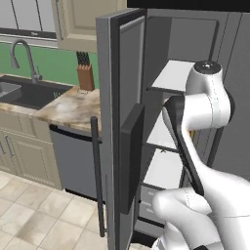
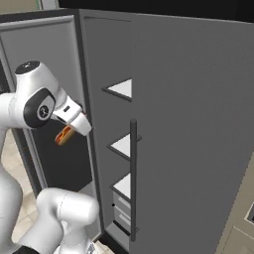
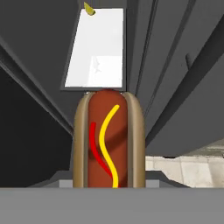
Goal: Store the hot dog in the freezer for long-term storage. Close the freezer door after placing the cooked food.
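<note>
A white robot arm reaches toward the open freezer (image 1: 161,53) of a steel fridge, its upper link rising steeply from the base and its wrist bent forward at about the height of the middle shelves. The gripper (image 2: 69,131), pointing down and away from the wrist, is clamped on the hot dog (image 2: 64,134), which hangs in the air in front of the freezer opening, clear of every shelf. Seen from the hand camera, the hot dog (image 3: 108,140) stands lengthwise between the closed jaws, a red and a yellow squiggle of sauce running along the sausage.

No brand, label or lettering can be read on any surface.

The freezer door (image 1: 119,122) stands swung wide at the arm's left, its inner edge close beside the forearm; its long bar handle (image 1: 97,176) faces the dishwasher (image 1: 73,161) under the marble counter (image 1: 73,105). The plain fridge door (image 2: 188,129) closes off the right side, so the arm works in a narrow slot between the two. A white shelf (image 3: 96,48) lies ahead of the hot dog, bare but for a small yellow item (image 3: 89,8) at its far edge. Grey drawers (image 2: 121,208) sit at the bottom of the compartment.
</note>
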Available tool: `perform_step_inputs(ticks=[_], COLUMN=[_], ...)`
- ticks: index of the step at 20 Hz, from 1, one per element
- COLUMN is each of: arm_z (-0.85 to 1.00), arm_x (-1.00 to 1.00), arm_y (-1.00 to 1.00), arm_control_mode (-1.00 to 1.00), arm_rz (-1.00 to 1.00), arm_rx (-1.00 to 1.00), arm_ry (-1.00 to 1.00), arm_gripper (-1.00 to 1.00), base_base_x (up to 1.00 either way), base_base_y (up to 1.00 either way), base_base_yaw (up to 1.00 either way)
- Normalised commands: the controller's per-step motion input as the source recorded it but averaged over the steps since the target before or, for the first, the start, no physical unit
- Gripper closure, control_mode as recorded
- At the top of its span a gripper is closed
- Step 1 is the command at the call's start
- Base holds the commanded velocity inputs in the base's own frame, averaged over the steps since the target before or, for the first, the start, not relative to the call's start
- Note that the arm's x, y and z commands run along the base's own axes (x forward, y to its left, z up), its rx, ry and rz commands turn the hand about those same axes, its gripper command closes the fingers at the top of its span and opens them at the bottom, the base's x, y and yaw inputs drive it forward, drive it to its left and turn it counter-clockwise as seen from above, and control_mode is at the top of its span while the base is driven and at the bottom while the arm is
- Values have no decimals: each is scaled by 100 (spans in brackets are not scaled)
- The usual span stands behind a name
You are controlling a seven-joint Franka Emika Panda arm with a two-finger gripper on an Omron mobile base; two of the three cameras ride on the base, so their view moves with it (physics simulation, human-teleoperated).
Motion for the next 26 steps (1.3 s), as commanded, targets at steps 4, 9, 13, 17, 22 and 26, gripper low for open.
perform_step_inputs(ticks=[4, 9, 13, 17, 22, 26], arm_z=[0, 0, 0, 1, 8, 5], arm_x=[33, 44, 50, 55, 50, 34], arm_y=[-28, -22, -10, -2, -10, -34], arm_control_mode=[-100, -100, -100, -100, -100, -100], arm_rz=[-6, -7, -10, -10, -6, 0], arm_rx=[0, 0, 0, 0, 0, 2], arm_ry=[-3, -1, 0, 0, 0, 0], arm_gripper=[100, 100, 100, 100, 100, 100], base_base_x=[0, 0, 0, 0, 0, 0], base_base_y=[0, 0, 0, 0, 0, 0], base_base_yaw=[0, 0, 0, 0, 0, 0])
